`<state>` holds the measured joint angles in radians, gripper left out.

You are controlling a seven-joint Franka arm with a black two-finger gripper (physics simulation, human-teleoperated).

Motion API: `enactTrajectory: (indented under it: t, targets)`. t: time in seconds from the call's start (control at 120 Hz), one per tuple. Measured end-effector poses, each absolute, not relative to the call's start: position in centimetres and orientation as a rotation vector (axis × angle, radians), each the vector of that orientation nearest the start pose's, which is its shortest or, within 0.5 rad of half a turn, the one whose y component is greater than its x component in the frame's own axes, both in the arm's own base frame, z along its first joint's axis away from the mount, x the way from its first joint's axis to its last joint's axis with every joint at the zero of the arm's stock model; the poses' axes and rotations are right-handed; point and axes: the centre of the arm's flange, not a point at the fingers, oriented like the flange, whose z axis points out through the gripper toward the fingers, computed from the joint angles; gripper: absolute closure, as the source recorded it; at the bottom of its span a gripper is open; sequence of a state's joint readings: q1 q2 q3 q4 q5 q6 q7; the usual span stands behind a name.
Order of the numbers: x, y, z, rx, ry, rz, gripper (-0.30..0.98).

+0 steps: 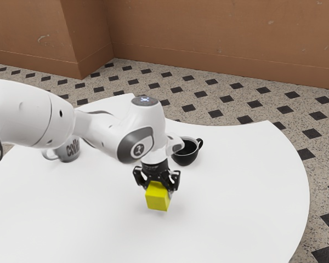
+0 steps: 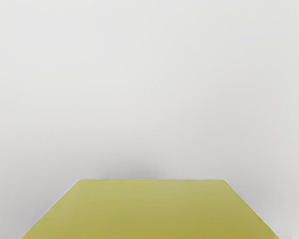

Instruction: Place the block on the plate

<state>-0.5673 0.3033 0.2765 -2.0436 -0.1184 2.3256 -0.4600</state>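
My gripper point(image 1: 157, 185) points down over the white table, its black fingers shut on the upper part of a yellow block point(image 1: 157, 198). The block looks slightly tilted and seems to hang just above the tabletop, with a faint shadow close by. In the wrist view, the yellow block point(image 2: 150, 209) is large below my hand, against the white surface.
A black cup point(image 1: 185, 155) stands behind the gripper on the white round-edged table point(image 1: 241, 192). Toward the exterior view's left, a grey mug with lettering point(image 1: 71, 150) sits partly behind the arm.
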Motion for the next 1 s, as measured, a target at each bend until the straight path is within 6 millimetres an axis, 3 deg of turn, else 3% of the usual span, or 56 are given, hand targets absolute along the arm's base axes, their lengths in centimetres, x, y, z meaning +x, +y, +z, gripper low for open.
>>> enactTrajectory:
  t: [0.292, 0.617, 1.0]
  targets:
    - [56.9, -17.2, 32.0, -3.112, -0.341, -0.002, 0.29]
    - [60.4, -11.6, 34.1, -3.086, -0.371, -0.025, 0.29]
    - [63.9, -7.2, 34.6, -3.046, -0.212, -0.035, 0.29]
